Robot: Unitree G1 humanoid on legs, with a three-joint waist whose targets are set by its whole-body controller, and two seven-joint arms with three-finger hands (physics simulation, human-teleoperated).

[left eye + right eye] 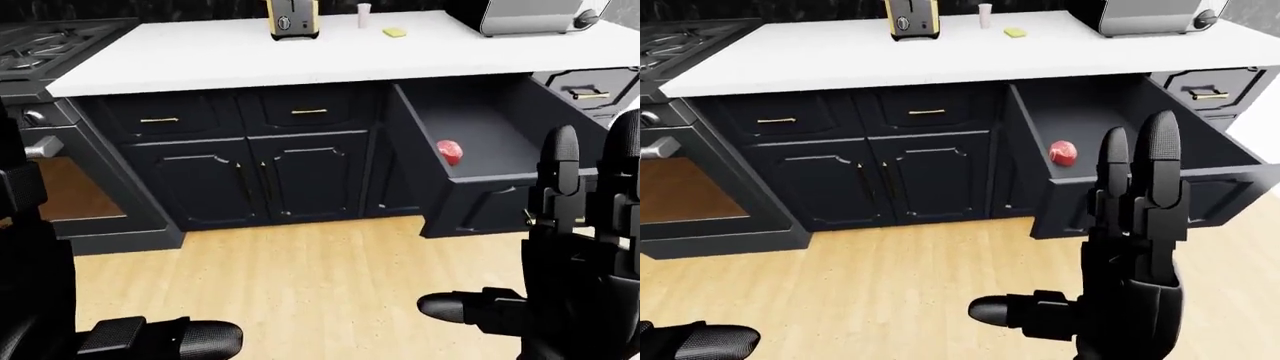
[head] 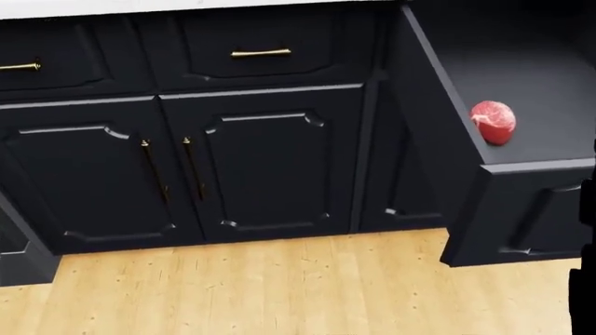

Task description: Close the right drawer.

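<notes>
The right drawer stands pulled far out of the dark cabinet run, under the white counter. A red piece of meat lies inside it near the drawer's front panel; the head view shows it too. My right hand is raised in front of the drawer's front panel, fingers straight up, thumb out to the left, open and holding nothing. My left hand is raised at the left edge, fingers straight up, empty.
A toaster, a small cup, a yellow sponge and a silver appliance stand on the counter. A stove and oven fill the left. Two cabinet doors are shut. Wooden floor lies before the cabinets.
</notes>
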